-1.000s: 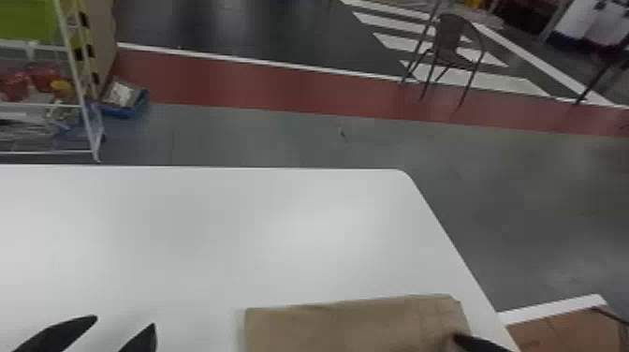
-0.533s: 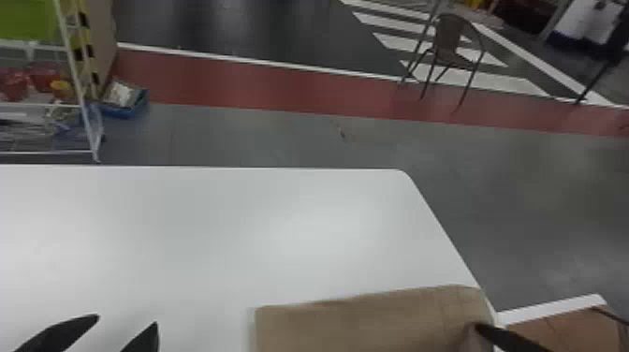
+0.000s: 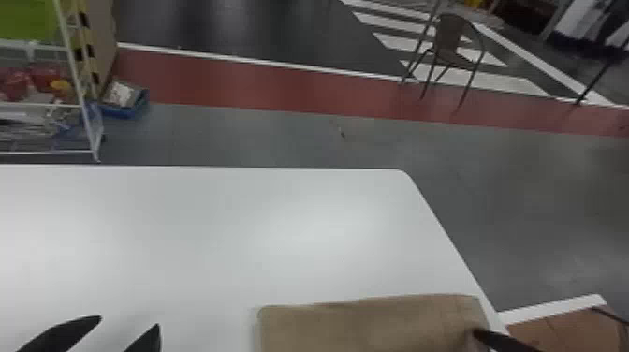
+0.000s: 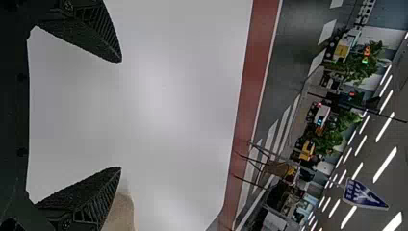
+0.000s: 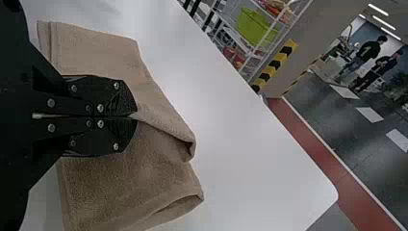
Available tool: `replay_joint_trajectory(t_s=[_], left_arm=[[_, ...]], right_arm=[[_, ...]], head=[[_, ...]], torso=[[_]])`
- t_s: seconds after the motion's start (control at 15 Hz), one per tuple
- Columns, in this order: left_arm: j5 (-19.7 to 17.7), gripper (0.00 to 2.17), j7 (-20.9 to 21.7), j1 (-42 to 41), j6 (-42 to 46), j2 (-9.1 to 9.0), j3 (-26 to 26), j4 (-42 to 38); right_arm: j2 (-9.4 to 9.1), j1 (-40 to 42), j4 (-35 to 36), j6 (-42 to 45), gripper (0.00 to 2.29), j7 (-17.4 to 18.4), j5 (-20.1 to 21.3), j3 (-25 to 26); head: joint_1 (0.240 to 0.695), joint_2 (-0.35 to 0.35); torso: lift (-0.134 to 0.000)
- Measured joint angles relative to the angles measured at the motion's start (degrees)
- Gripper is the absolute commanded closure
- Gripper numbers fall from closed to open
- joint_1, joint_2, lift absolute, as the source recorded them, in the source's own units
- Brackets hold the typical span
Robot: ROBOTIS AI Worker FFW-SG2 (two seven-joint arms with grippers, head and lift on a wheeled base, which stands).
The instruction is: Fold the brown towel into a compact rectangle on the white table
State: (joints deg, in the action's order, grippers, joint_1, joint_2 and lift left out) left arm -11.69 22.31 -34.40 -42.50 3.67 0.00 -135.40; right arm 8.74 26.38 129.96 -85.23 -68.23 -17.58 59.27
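My left gripper [image 3: 128,330] stands open over the table at the near left, away from the towel; its fingers are wide apart in the left wrist view, gripper [image 4: 120,115], with a towel corner [image 4: 123,211] beside one finger. The folded brown towel [image 3: 374,325] lies at the near edge of the head view, close to the table's right side. At the towel's right end is my right gripper [image 3: 477,333]. In the right wrist view the gripper [image 5: 134,115] is closed on a pinched ridge of the towel [image 5: 130,178], whose folded layers bulge on both sides.
The white table [image 3: 234,234] has its right edge just beyond the towel. Past it are a wire rack [image 3: 79,93] at the back left, a blue tray [image 3: 124,107] on the floor and a chair [image 3: 451,44] farther off.
The right gripper has shifted right, and the towel has moved right along with it, toward the table's right edge. The left gripper has stayed nearly where it was.
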Motion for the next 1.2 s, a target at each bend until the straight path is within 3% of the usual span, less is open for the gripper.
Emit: replay_joint_trajectory(t_s=[0.27,0.53,0.73,0.93,1.07,1.13,1.2], left_arm=[[0.1,0.09,0.1,-0.2,-0.1,0.02,0.2,-0.2],[0.1,0.09,0.3,-0.4,0.0,0.02,0.2,-0.2],[0.2,0.09,0.3,-0.5,0.0,0.02,0.1,-0.1],[0.3,0.09,0.3,-0.7,0.0,0.02,0.1,-0.3],[0.3,0.09,0.4,-0.8,-0.1,0.02,0.3,-0.6],[0.3,0.09,0.4,-0.9,-0.2,0.02,0.4,-0.9],[0.3,0.09,0.3,-1.0,-0.2,0.02,0.4,-1.2]], right_arm=[[0.55,-0.8,-0.3,1.2,1.48,-0.1,0.9,0.3],[1.93,-1.6,-4.8,8.6,1.48,1.3,7.9,-4.6],[2.38,-3.0,-7.8,14.8,1.46,1.5,10.4,-6.6],[2.44,-3.7,-9.5,16.0,1.11,2.3,13.3,-8.6],[2.68,-3.5,-10.6,16.3,0.22,4.0,15.9,-10.4],[2.80,-3.4,-11.2,16.8,0.08,4.4,16.8,-11.1],[2.85,-3.4,-11.6,17.2,0.07,4.6,17.1,-11.3]], head=[[0.695,-0.350],[0.695,-0.350],[0.695,-0.350],[0.695,-0.350],[0.695,-0.350],[0.695,-0.350],[0.695,-0.350]], torso=[[-0.123],[-0.123],[-0.123],[-0.123],[-0.123],[-0.123],[-0.123]])
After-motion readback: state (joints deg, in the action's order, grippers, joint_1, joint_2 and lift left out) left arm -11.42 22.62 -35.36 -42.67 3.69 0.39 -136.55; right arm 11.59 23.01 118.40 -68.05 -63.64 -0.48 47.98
